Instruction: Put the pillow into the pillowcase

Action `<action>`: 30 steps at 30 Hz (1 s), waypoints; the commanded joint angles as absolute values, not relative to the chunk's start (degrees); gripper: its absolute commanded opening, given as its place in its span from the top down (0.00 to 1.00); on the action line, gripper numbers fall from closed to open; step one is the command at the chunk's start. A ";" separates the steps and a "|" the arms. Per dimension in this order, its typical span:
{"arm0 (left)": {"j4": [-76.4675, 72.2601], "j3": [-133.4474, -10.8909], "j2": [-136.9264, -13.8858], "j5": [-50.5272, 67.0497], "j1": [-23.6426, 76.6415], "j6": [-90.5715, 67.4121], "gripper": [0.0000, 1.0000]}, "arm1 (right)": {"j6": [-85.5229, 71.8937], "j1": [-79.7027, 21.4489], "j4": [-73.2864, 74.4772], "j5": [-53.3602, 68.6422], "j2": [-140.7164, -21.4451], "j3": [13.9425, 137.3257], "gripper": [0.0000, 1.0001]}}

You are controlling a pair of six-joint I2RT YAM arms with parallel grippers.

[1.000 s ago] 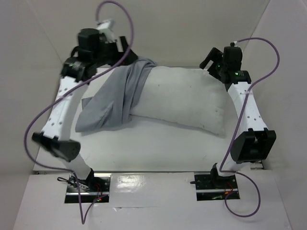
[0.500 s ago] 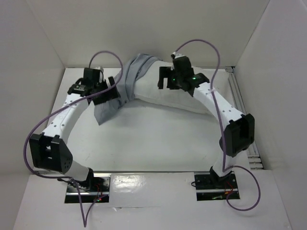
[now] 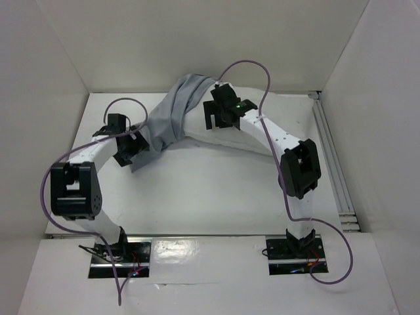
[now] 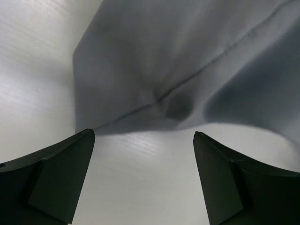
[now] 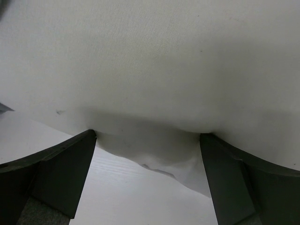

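Note:
The white pillow (image 3: pixel 194 123) lies across the back of the table, much of it hidden under my right arm. The grey pillowcase (image 3: pixel 172 110) drapes over the pillow's left end and trails down to the table at the left. My left gripper (image 3: pixel 136 149) is open just short of the pillowcase's lower corner (image 4: pixel 178 61), with bare table between its fingers (image 4: pixel 61 173). My right gripper (image 3: pixel 218 126) is open at the pillow's near edge. In the right wrist view the pillow (image 5: pixel 154 61) fills the top and its edge bulges between the open jaws of the right gripper (image 5: pixel 147 136).
White walls (image 3: pixel 59 59) close in the table at the left, back and right. A metal rail (image 3: pixel 330 154) runs along the right side. Purple cables (image 3: pixel 246 64) loop above both arms. Both elbows are folded over the near half of the table.
The left gripper came down toward the pillowcase's lower corner and opened wider. The right gripper swung left along the pillow to its near edge. The pillowcase is bunched narrower over the pillow's left end.

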State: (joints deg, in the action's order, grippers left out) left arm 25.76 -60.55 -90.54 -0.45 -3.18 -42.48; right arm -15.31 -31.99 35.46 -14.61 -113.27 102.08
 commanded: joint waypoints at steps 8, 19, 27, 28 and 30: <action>21.80 -70.48 -105.29 -0.45 -4.65 -44.03 0.32 | -15.38 -29.18 32.96 -16.97 -114.69 104.15 0.01; 32.85 -89.79 -96.08 1.22 -7.65 -36.49 1.00 | -19.25 -26.64 26.81 -16.52 -114.63 95.66 1.00; 43.68 -115.21 -91.76 9.83 -8.79 -31.91 1.00 | -18.19 -28.20 28.64 -15.47 -92.50 81.49 1.00; 43.68 -116.88 -92.89 9.84 -8.79 -31.90 1.00 | -18.19 -29.08 28.65 -15.47 -90.72 80.00 1.00; 44.21 -120.84 -97.10 9.84 -9.31 -31.90 1.00 | -20.12 -31.37 29.97 -15.47 -87.21 77.01 1.00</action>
